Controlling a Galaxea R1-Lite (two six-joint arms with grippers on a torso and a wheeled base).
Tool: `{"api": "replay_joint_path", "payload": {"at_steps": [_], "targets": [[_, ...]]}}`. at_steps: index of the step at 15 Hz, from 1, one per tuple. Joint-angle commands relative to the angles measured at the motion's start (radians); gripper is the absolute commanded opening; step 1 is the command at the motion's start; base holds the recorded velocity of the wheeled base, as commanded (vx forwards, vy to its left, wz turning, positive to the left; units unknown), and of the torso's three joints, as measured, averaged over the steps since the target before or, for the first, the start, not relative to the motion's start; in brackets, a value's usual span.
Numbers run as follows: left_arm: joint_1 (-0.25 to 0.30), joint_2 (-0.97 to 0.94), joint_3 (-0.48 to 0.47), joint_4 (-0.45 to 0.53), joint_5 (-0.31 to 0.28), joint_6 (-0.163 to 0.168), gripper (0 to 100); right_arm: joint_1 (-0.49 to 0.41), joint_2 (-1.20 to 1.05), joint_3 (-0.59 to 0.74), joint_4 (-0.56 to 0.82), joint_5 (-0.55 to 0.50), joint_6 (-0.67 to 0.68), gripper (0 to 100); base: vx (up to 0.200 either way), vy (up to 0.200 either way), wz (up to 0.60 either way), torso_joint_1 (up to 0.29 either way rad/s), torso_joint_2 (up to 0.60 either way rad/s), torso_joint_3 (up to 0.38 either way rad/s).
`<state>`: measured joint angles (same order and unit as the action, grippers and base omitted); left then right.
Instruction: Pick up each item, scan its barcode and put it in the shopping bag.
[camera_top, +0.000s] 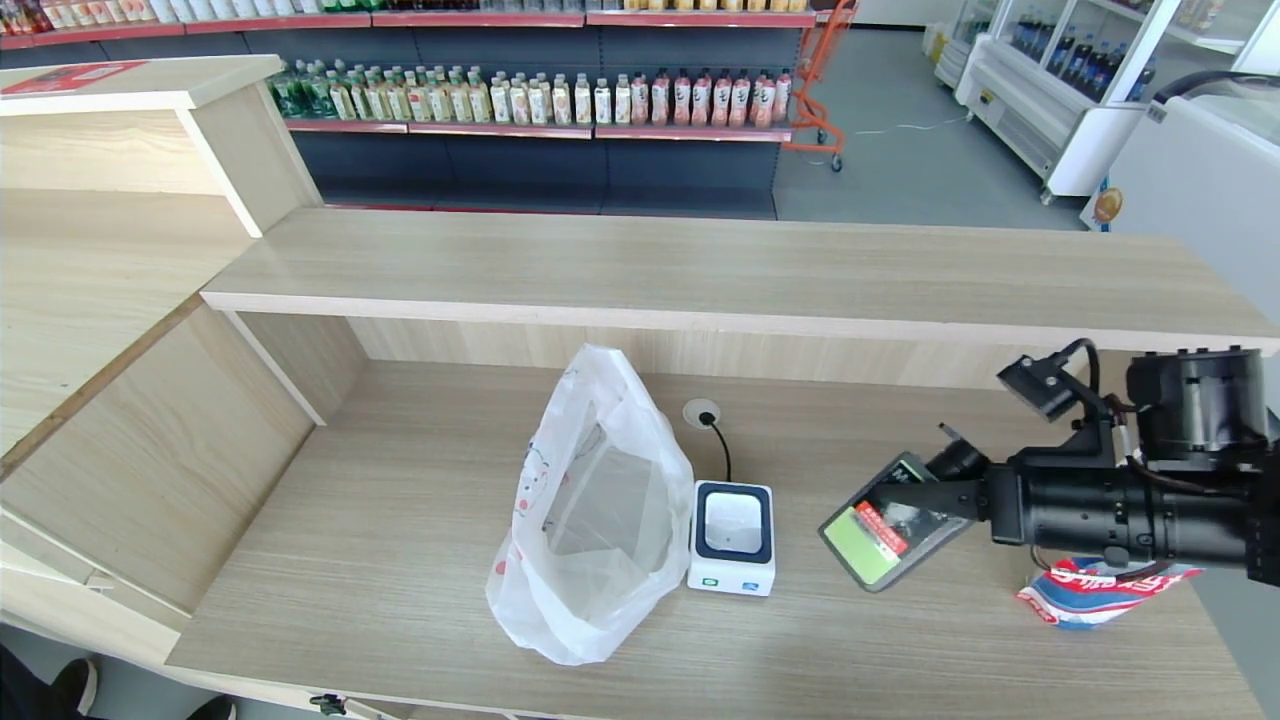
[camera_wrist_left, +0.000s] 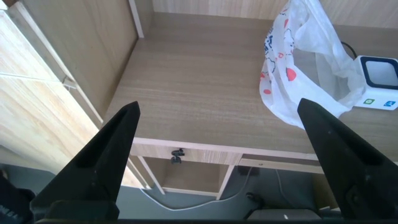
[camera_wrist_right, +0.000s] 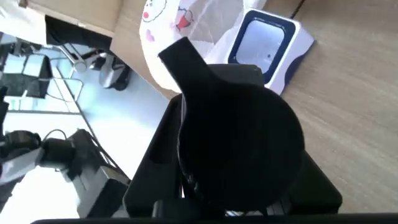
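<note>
One flat packet (camera_top: 885, 532), its green-and-red label tilted upward, is clamped in the fingers of the right gripper (camera_top: 930, 488) above the counter (camera_top: 400, 560), near the scanner (camera_top: 732, 535) on its right. For a clean scan, the barcode face likely needs turning down toward the scanner window. The right arm is held well above the counter, sloping downward. The shopping bag (camera_top: 590, 510) stands open beside the scanner. The left gripper (camera_wrist_left: 217, 124) hangs with fingers wide.

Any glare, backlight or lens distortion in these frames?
Head view: the upper counter edge bows slightly, wide-angle distortion; the scanner window reflects bright light. Right wrist view: the held item in the right gripper is a black backlit silhouette hiding much of the desk; the scanner window glares there too. Left wrist view: even light on the desk, left gripper dark against it.
</note>
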<state>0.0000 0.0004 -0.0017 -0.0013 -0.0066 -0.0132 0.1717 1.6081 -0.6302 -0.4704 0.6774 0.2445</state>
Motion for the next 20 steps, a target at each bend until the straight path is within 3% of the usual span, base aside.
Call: {"api": "replay_joint_path", "payload": {"at_steps": [1, 4, 6, 20], "targets": [[0.000, 0.000, 0.000, 0.000, 0.000, -0.001, 100, 0.134, 0.167, -0.032, -0.085, -0.137, 0.153, 0, 0.000, 0.000, 0.00, 0.000, 0.00, 0.000], [0.000, 0.000, 0.000, 0.000, -0.001, -0.001, 100, 0.200, 0.273, -0.112, -0.117, -0.288, 0.187, 0, 0.000, 0.000, 0.00, 0.000, 0.00, 0.000], [0.000, 0.000, 0.000, 0.000, 0.000, -0.001, 100, 0.223, 0.309, -0.143, -0.119, -0.329, 0.187, 0, 0.000, 0.000, 0.00, 0.000, 0.00, 0.000], [0.000, 0.000, 0.000, 0.000, 0.000, -0.001, 100, 0.282, 0.500, -0.336, -0.119, -0.403, 0.182, 0, 0.000, 0.000, 0.00, 0.000, 0.00, 0.000]]}}
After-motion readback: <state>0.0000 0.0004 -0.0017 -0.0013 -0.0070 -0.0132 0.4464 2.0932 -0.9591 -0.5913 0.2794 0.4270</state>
